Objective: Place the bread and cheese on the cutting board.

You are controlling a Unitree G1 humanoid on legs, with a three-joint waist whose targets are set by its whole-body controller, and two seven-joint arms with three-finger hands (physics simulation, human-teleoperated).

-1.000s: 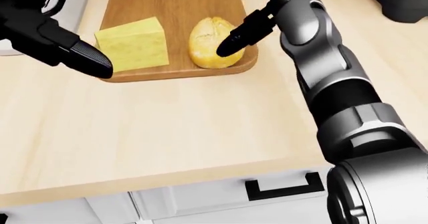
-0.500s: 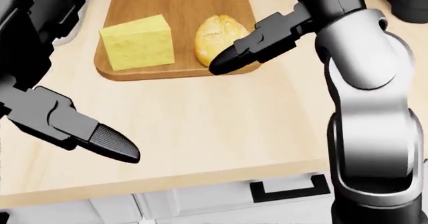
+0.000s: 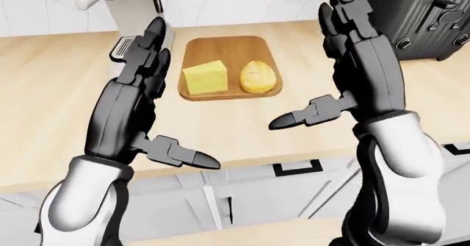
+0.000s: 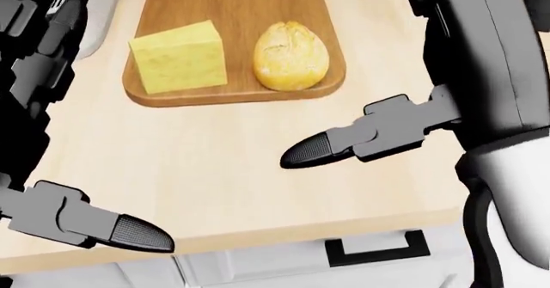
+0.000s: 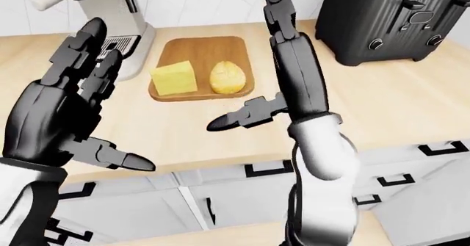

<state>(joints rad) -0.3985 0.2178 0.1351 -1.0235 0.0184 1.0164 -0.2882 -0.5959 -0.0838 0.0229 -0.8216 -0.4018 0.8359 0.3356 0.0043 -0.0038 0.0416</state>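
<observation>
Since the cheese [image 4: 178, 57] and bread [image 4: 291, 56] already sit on the cutting board [image 4: 232, 7], both hands' fingers [image 3: 150, 48] spread empty, best kept clear of the board

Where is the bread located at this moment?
The bread lies on the right half of the cutting board, near the top of the head view, beside the cheese on its left; neither hand touches it.

The cutting board [image 4: 232, 17] is smooth reddish wood on a paler matt wooden counter [image 4: 240, 172]. The bread [image 4: 291, 54] looks rough-crusted, the cheese [image 4: 178, 56] finely grainy, perhaps porous.
</observation>
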